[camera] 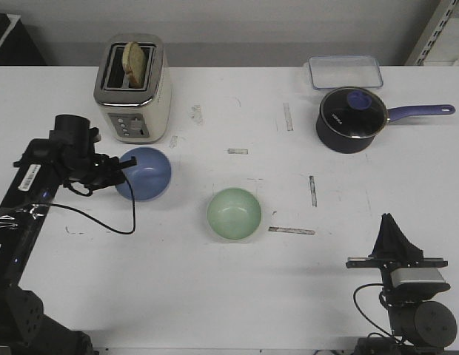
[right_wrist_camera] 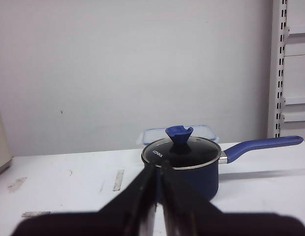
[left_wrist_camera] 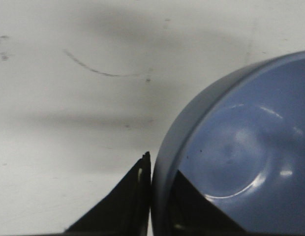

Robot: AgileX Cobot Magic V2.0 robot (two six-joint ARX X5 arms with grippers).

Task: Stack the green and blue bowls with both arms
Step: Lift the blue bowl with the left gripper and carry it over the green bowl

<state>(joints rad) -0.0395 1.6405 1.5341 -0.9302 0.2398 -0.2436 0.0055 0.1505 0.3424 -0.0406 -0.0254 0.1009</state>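
Left hand (camera: 126,167) is clamped on the blue bowl (camera: 144,174) rim, one finger inside and one outside, a pinch that suits lifting a thin wall; bowl sits just in front of the toaster (camera: 133,87), tilted slightly; green bowl (camera: 234,214) lies well right of the toaster, open side up, ready to receive; right hand (camera: 393,231) parked far off, fingers together, holding nothing.

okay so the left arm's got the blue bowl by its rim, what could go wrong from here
1. The left gripper pinches only the thin rim of the blue bowl, one finger inside and one outside, so the smooth bowl may tilt or slip when lifted.
2. The toaster stands close behind that bowl; a swing backward could knock it.
3. The green bowl sits loose, so an off-centre drop might push it away.
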